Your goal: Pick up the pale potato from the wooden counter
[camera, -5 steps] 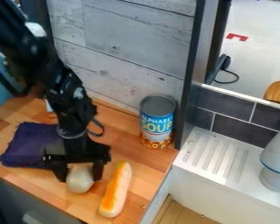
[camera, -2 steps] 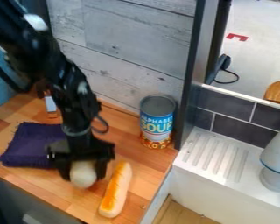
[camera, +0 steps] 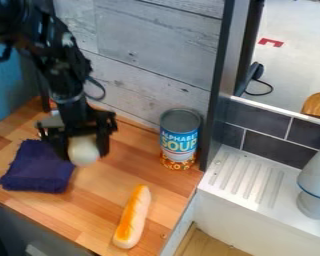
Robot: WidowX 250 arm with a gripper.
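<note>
I have the gripper (camera: 84, 150) left of the middle of the frame, with the black arm (camera: 62, 80) coming in from the upper left. Its fingers are parted by the width of a pale, rounded object (camera: 84, 151) — one on each side of it, closed against it. That object sits between the fingertips, its rounded lower end pointing down toward me, near the upper right edge of a dark purple cloth (camera: 36, 170). I can't tell from this angle how high it is over the wooden counter (camera: 99, 200).

The cloth lies at the left of the frame, rumpled and rough-edged. At the lower middle I see a long bread roll (camera: 132, 217), pale with an orange-brown side, lying at a slant and well apart from the gripper. A soup can (camera: 179, 140) stands upright near the middle, close to the grey wooden wall (camera: 149, 40) and just beside the dark upright post (camera: 219, 85).

Over on the right is a white ridged drainboard (camera: 256, 187) with dark tiles (camera: 266, 122) behind it — and a pale grey-blue object (camera: 316, 175) at the right edge, partly cut off.
</note>
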